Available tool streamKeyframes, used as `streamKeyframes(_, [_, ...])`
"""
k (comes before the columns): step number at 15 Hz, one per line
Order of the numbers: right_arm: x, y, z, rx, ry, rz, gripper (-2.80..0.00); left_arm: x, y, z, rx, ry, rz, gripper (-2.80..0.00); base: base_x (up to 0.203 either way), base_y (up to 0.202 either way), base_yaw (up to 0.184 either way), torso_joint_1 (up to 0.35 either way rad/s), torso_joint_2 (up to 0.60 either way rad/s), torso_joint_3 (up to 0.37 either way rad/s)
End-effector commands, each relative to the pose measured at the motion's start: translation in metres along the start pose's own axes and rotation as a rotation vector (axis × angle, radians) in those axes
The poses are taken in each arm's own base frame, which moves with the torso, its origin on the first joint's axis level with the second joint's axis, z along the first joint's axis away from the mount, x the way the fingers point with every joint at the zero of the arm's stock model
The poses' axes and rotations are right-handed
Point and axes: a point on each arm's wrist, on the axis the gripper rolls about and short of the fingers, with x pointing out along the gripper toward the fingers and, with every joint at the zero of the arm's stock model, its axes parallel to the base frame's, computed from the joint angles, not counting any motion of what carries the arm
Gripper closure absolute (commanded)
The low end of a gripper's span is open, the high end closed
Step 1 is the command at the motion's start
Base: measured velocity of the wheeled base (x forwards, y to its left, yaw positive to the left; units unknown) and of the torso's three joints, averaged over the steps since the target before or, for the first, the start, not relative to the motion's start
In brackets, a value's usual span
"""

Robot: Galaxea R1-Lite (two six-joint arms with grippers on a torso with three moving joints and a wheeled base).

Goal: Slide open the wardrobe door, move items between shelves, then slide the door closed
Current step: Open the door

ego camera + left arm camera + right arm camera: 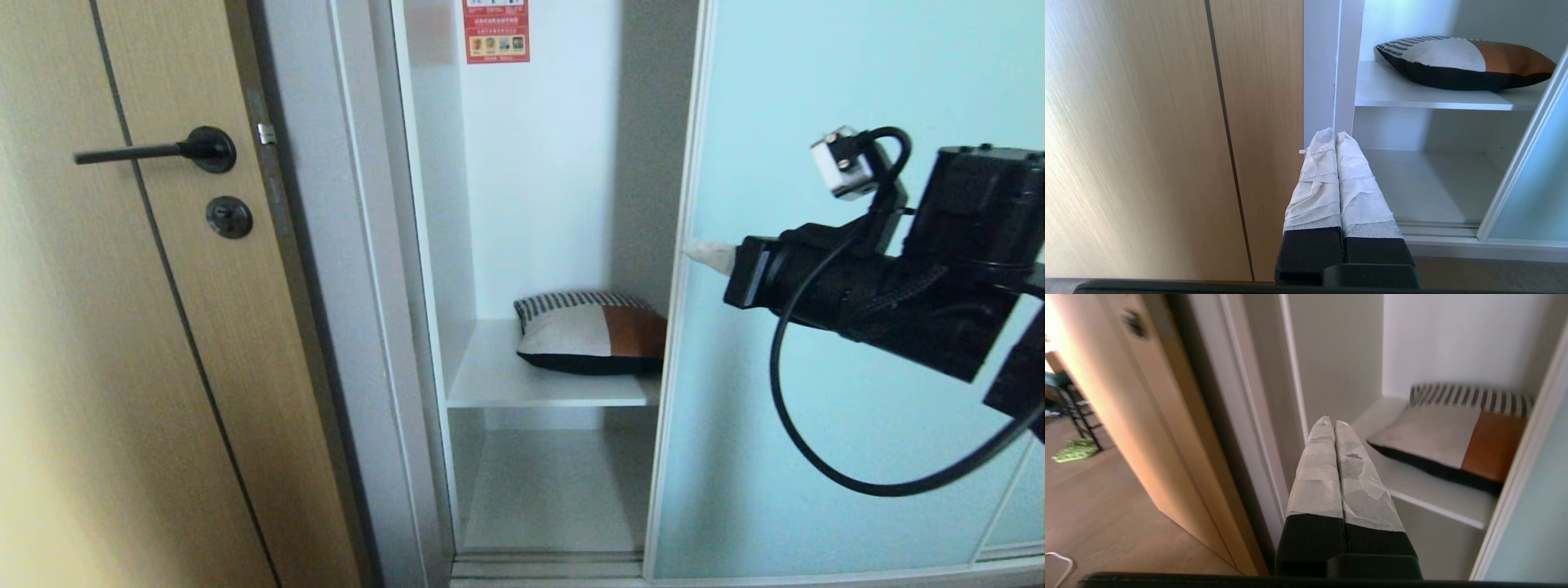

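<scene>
The pale aqua sliding wardrobe door stands slid aside, leaving a narrow white compartment open. On the upper of two white shelves lies the item, a soft bundle with black, white, tan-brown and striped parts. The lower shelf is bare. My right gripper is raised at the door's left frame edge, level with the space above the item, its taped fingers shut and empty. In the right wrist view the gripper points at the compartment's left wall, beside the item. My left gripper is shut and empty, low before the wardrobe's left frame.
A light wooden door with a black lever handle fills the left. A red sticker is on the compartment's back wall. The door's floor track runs along the bottom. A green cloth lies on the floor beyond.
</scene>
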Motion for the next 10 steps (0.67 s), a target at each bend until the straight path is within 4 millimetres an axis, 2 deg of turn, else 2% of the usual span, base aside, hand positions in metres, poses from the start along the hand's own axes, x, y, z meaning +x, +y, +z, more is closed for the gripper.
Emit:
streamKeyframes(1, [0.039,-0.008,-0.026,0.011,0.061,-0.024,0.00,0.000,0.000,0.000,0.000,0.001,0.000,0.00,0.000,0.000,0.000,0.000,0.00,0.000])
streamKeyframes(5, [0.067,-0.014,-0.036,0.040,0.050,-0.109,0.00,0.000,0.000,0.000,0.000,0.001,0.001,0.00,0.000,0.000,0.000,0.000,0.00,0.000])
streamKeyframes(10, [0.077,-0.026,-0.043,0.083,0.050,-0.174,0.00,0.000,0.000,0.000,0.000,0.001,0.001,0.00,0.000,0.000,0.000,0.000,0.00,0.000])
